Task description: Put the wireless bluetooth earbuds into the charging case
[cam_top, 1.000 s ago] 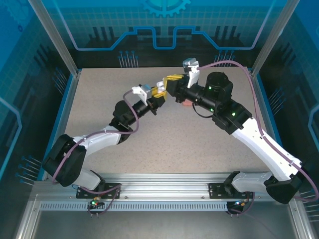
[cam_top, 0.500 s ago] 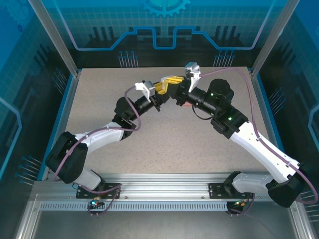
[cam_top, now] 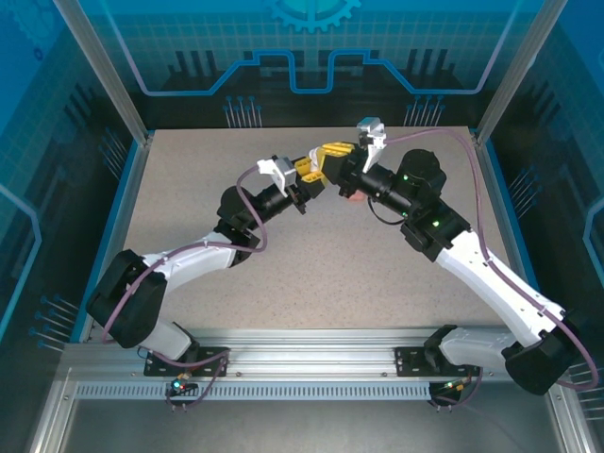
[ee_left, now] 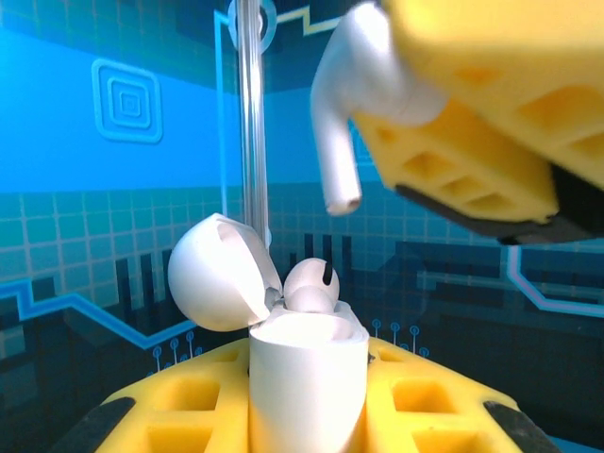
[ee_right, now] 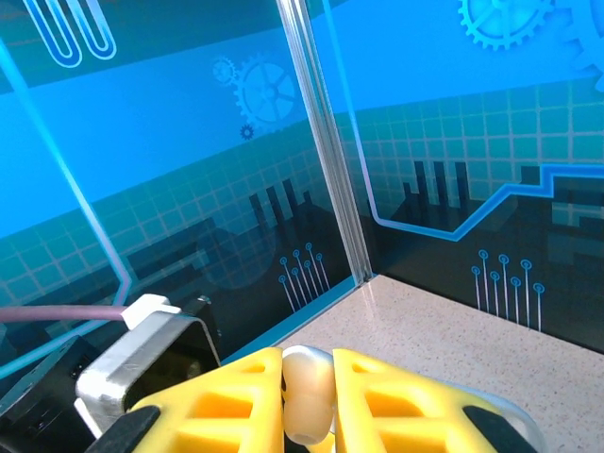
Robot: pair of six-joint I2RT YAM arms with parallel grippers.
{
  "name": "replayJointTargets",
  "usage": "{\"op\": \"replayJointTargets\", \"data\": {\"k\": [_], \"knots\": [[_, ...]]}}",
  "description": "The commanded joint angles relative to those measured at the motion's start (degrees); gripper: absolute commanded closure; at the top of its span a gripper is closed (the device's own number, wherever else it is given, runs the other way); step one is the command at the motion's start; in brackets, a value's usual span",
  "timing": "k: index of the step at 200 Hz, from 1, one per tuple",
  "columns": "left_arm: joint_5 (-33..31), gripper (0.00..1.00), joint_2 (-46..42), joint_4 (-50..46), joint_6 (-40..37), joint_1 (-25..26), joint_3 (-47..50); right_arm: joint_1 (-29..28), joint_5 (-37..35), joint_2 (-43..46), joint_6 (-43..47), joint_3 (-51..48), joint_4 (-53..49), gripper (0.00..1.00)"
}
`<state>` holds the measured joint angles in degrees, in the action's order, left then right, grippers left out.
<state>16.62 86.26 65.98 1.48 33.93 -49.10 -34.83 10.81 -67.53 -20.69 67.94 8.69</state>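
Left wrist, left claw (ee_left: 307, 401) clamped on open case (ee_left: 307, 363) — right claw (ee_right: 309, 415) pinching white earbud (ee_left: 336, 123).

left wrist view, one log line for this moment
left tool: shut on charging case | lid open | seated earbud inside | right tool: shut on second earbud, stem toward case, apart

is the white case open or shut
Open: the white case has its lid swung back to the left, and one earbud sits inside.
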Motion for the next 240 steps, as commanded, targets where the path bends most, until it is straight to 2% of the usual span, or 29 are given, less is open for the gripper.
{"op": "replayJointTargets", "data": {"k": [1,56,136,240], "knots": [[0.4,1.0,-0.1,7.0,-2.4,0.6,-0.5,0.8,0.9,3.2,-2.0,-1.0,2.4,0.81],[0.2,1.0,0.6,9.6,-4.6,1.9,-1.8,1.0,1.7,6.4,-3.8,-1.0,1.1,0.81],[-0.4,1.0,0.4,8.8,-4.4,2.2,-2.8,1.0,5.2,2.5,-5.2,0.0,2.1,0.81],[-0.6,1.0,-0.1,8.2,-4.0,2.2,-2.8,1.1,5.4,0.6,-4.4,-0.1,1.4,0.82]]}}
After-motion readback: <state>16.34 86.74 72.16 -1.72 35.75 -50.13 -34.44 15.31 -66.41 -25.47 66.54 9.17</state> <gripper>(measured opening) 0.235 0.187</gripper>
